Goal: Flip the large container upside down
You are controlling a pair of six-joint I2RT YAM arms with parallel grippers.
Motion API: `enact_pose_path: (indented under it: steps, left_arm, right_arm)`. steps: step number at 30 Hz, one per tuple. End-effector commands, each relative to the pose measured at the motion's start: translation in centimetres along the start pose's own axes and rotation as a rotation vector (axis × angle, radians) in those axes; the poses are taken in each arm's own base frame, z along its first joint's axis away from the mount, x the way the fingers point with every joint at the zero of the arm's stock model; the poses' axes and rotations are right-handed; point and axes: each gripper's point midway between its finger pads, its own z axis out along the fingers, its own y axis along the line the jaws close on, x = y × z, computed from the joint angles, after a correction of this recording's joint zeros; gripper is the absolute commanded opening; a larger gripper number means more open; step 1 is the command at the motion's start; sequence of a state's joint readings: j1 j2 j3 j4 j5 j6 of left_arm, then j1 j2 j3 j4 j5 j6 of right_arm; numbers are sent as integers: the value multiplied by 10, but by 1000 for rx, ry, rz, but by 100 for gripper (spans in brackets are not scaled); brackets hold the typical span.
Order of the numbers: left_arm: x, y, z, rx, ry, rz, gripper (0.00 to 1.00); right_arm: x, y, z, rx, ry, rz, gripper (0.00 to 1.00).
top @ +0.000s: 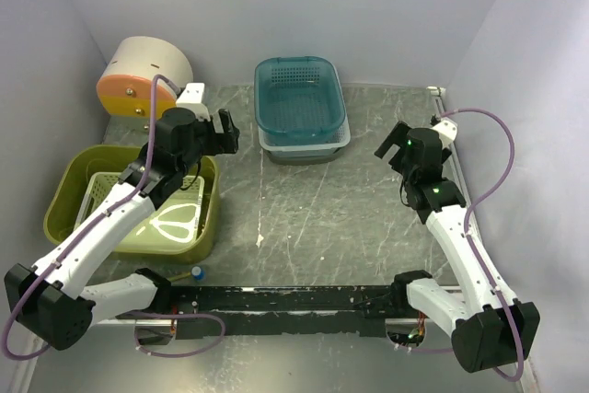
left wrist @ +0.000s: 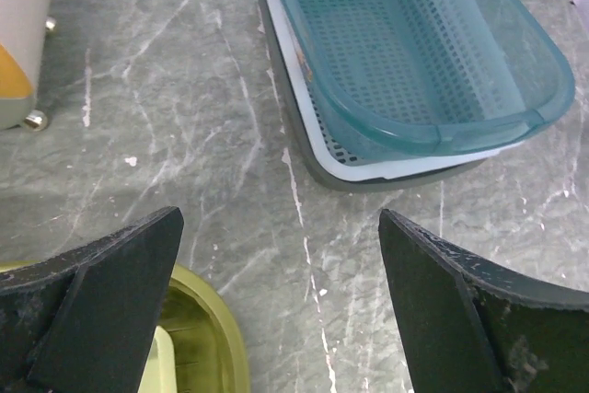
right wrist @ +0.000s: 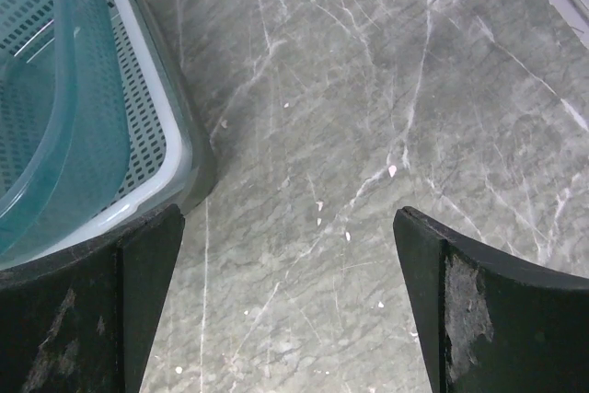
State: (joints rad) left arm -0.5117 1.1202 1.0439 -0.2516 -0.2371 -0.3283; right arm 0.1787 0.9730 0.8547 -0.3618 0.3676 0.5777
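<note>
The big green tub (top: pixel 63 198) sits on the near left part of the table (top: pixel 322 218). It stands the right way up, with its open side to the top. A pale tray (top: pixel 175 227) lies inside it. So the job has not started yet. No claw touches the tub. I think a claw has to grab the rim, lift the tub and tip it right over. The tray inside may fall out when that happens.

The left claw (top: pixel 224 131) hangs just past the far right corner of the tub. It is wide open and holds nothing. The right claw (top: pixel 391 143) is over on the right, well apart from the tub. It is wide open too, with only bare table under it.

Farther back in the middle is a blue-green bin (top: pixel 299 103) stacked on other bins. A round cream and orange drum (top: pixel 147 71) is at the far left.

The left arm covers part of the tub. I cannot see the bottom of the tub. The left claw's camera catches only a bit of its rim.
</note>
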Motion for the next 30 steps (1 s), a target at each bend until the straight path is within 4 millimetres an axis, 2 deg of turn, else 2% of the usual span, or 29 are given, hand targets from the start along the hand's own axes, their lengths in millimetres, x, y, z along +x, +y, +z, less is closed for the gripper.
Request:
enact_pose_path:
  steps: [1,5,8,12,14,16,18,21,27,30]
  left_arm:
    - [-1,-14,-3,82,-2,-21,100]
    - [1,-21,0,132,2,19,100]
    - [14,-21,7,116,58,6,100]
    - [33,-36,9,158,99,25,100]
    - [44,-46,8,168,83,60,100]
    - [55,-54,8,177,91,75,100]
    - [66,-58,11,179,135,90,100]
    - [75,-51,11,122,208,93,100]
    - [60,-42,-1,95,142,73,100]
    - [57,-40,-6,86,146,75,100]
  right_arm:
    - [-7,-5,-4,22,-35,40,100]
    - [-7,0,-6,-23,-44,28,100]
    - [-1,11,-8,-102,-25,-16,100]
    - [6,16,-4,-133,-9,-2,100]
    - [7,28,-2,-185,3,9,100]
    - [3,51,-1,-280,17,24,100]
    - [4,69,8,-308,58,63,100]
    - [1,92,28,-263,132,78,100]
    - [-7,156,61,-222,143,-49,100]
    - [-1,171,94,-178,191,-114,100]
